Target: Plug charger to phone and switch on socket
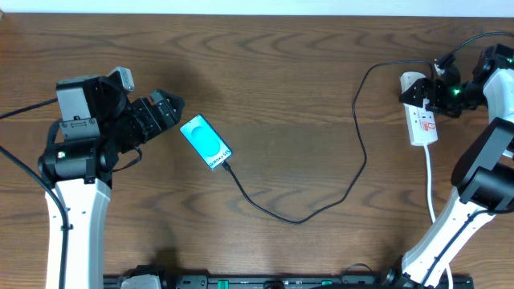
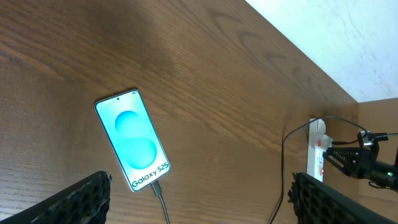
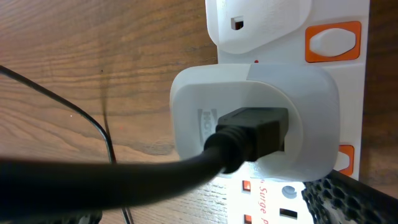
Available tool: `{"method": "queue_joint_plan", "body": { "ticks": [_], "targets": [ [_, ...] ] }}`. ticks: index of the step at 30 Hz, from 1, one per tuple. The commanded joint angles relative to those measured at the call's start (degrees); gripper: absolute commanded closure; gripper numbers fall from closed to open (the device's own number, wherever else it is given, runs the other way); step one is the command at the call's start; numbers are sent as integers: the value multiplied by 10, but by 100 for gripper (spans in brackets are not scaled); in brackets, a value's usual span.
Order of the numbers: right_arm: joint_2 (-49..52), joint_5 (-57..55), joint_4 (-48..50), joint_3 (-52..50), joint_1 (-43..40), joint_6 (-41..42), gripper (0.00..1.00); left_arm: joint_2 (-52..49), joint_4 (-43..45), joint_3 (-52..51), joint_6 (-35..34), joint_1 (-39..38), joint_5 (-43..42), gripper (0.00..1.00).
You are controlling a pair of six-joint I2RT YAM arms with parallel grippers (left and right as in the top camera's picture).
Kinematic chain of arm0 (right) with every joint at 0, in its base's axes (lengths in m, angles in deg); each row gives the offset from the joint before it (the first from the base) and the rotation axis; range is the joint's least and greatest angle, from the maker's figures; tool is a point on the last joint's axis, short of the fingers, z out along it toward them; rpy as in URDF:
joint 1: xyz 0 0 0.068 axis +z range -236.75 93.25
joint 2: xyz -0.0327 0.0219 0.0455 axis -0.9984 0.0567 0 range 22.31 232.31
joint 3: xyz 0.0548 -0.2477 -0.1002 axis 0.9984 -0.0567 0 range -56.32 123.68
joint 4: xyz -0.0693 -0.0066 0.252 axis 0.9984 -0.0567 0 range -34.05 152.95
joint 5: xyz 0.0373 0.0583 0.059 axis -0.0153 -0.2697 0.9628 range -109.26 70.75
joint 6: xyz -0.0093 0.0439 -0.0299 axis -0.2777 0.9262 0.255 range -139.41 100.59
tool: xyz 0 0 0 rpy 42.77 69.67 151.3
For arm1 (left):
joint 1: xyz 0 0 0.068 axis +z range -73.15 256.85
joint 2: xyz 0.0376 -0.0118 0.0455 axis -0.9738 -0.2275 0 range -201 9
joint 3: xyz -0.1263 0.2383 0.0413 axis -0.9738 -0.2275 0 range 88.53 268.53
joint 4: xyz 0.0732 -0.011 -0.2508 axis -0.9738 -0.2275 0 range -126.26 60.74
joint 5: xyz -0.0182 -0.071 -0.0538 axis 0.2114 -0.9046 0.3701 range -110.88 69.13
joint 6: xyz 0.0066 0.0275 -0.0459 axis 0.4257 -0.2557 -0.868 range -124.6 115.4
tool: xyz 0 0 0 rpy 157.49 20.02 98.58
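The phone lies face up on the table with its cyan screen lit, and it also shows in the left wrist view. The charger, a thin black cable, has its plug tip against the phone's bottom edge. It loops right to a white adapter seated in the socket. My left gripper hovers open just left of the phone, holding nothing. My right gripper stands open over the socket's far end, beside an orange switch.
The socket's white cord runs toward the table's near edge by the right arm's base. The table's far edge and a white wall lie behind. Bare wood lies between phone and socket, crossed only by the cable.
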Motion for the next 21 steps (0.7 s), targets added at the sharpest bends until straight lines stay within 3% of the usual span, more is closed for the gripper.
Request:
{"method": "queue_joint_plan", "body": {
  "ticks": [1, 21],
  "targets": [
    [9, -5, 5, 1, 10, 6, 1, 0, -2, 8, 9, 2, 7, 8],
    [9, -54, 59, 4, 10, 68, 1, 0, -10, 8, 9, 2, 7, 8]
  ]
}}
